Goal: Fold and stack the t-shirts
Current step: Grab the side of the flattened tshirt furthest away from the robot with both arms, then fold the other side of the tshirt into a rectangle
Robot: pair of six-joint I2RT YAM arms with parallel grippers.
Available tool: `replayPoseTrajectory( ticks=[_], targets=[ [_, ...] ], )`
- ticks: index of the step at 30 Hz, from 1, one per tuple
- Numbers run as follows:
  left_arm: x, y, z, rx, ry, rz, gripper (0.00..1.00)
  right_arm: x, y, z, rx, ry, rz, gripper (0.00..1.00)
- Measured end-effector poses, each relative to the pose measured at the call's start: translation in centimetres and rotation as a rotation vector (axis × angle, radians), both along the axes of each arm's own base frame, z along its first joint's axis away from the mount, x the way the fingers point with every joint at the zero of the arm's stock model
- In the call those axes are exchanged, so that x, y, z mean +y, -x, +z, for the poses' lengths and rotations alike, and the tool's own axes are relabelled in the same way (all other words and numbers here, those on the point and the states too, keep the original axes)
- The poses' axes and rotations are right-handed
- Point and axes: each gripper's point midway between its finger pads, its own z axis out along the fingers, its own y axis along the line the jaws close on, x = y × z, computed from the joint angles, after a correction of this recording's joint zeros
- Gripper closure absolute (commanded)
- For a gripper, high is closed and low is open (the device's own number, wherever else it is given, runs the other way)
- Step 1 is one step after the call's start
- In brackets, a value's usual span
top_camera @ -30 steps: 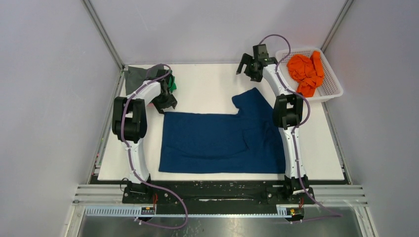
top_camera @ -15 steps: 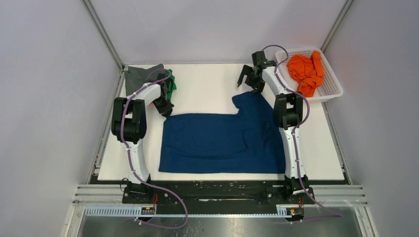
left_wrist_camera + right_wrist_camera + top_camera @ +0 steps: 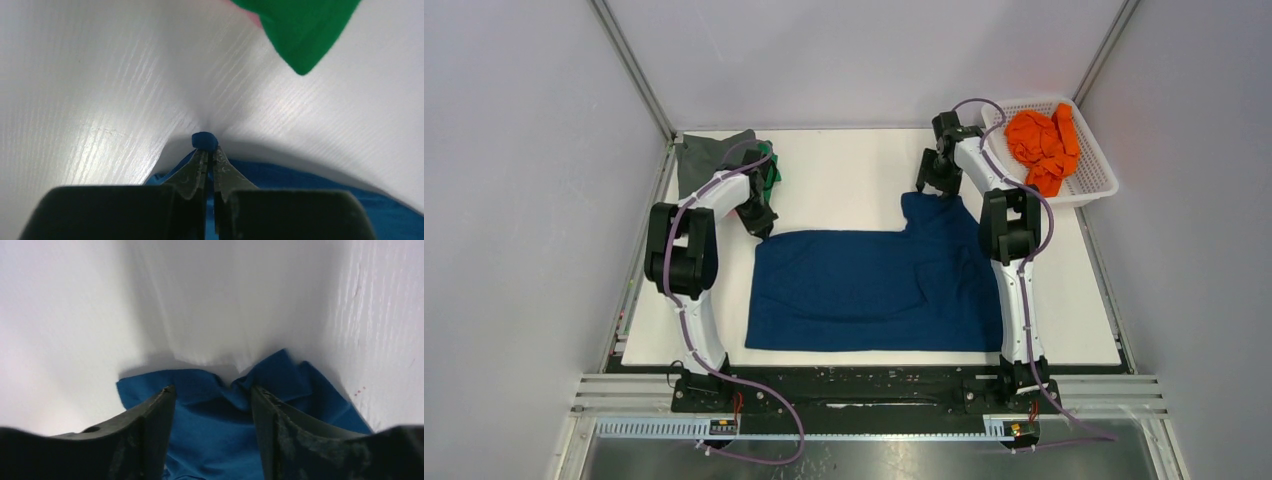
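Dark blue t-shirt [image 3: 874,285] lies flat mid-table, long axis left-right, 1 sleeve poking toward the far edge on the right side. Left gripper [image 3: 207,150] is pressed together, pinching a small blue nub at the shirt's far-left corner. Right gripper [image 3: 212,390] is spread, its 2 fingers straddling the bunched tip of that sleeve, low at the white table [image 3: 844,165], not clamped. Each arm sits at its own far corner, so the cloth runs from both tools toward the robot; judged next: right closes, then both draw the far edge nearward to fold. Green shirt [image 3: 771,170] and grey shirt [image 3: 704,155] lie piled far-left, just beyond the left gripper. Orange shirt [image 3: 1044,145] sits crumpled in the basket [image 3: 1096,188] far-right. No brand, label or writing readable; no print shows.
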Motion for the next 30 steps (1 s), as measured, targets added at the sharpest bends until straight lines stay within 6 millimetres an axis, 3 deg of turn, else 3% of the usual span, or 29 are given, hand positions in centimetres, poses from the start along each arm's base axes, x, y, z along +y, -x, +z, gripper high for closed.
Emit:
replayPoseTrajectory(
  ticks=[2,7,8,9,10,20,25,30],
  targets=[
    [0.0,0.1,0.6,-0.014,0.003,0.000,1.00,-0.3,0.5,-0.2,0.011,0.018,0.005,0.62],
    [0.0,0.0,1.3,-0.037,0.006,0.000,1.00,-0.7,1.5,-0.5,0.024,0.050,0.001,0.78],
    [0.0,0.1,1.3,-0.035,0.005,0.000,1.00,-0.7,1.5,-0.5,0.024,0.056,0.004,0.84],
    [0.0,0.1,1.2,-0.033,0.006,0.000,1.00,-0.7,1.6,-0.5,0.025,0.061,0.005,0.97],
    [0.0,0.2,1.1,-0.031,0.005,0.000,1.00,-0.6,1.6,-0.5,0.024,0.064,0.009,1.00],
    [0.0,0.3,1.8,-0.056,0.010,-0.004,1.00,-0.3,1.6,0.0,-0.020,0.069,0.090,1.00],
    [-0.3,1.4,2.9,-0.097,0.024,-0.014,1.00,-0.9,4.9,2.3,-0.050,0.072,0.131,1.00],
    [-0.8,2.8,3.7,-0.128,0.031,-0.033,1.00,-1.1,9.2,6.2,-0.119,0.053,0.155,1.00]
  ],
)
